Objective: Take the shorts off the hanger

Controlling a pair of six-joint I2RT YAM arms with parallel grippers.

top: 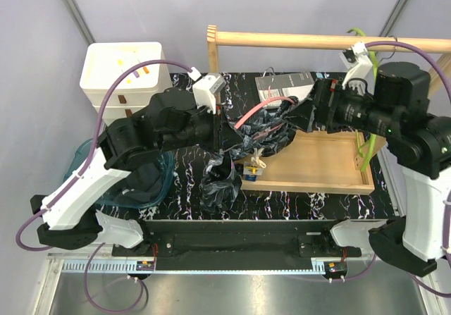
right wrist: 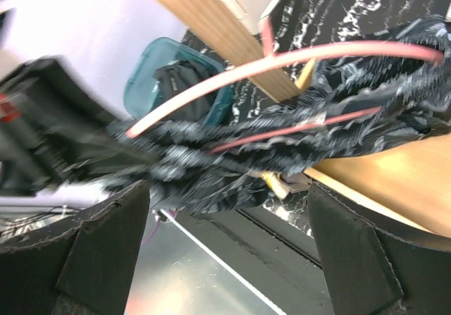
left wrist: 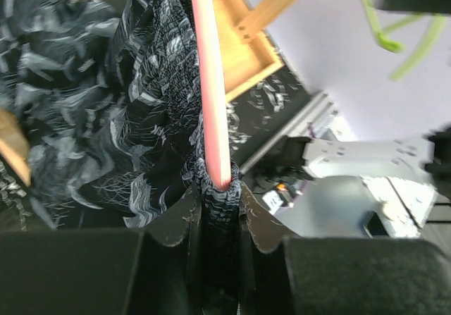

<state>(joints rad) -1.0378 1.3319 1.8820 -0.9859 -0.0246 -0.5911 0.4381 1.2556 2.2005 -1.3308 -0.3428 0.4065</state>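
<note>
Gripping the patterned shorts (top: 264, 137) above a black marbled table (top: 282, 202).

Pale lilac walls (top: 28, 61) enclosed the table, which carried one wooden tray (top: 324, 163) and one teal bin (top: 81, 161). There were two shorts and one pink hanger (left wrist: 208, 82). The patterned shorts hung bunched on the hanger over the tray's left edge, and the plain dark shorts (right wrist: 176, 82) lay in the bin. The left gripper (left wrist: 220, 195) was pinched onto patterned cloth at the hanger's end. The right gripper (right wrist: 229, 209) stood spread wide, with hanger and cloth across its gap and contact unclear.
</note>
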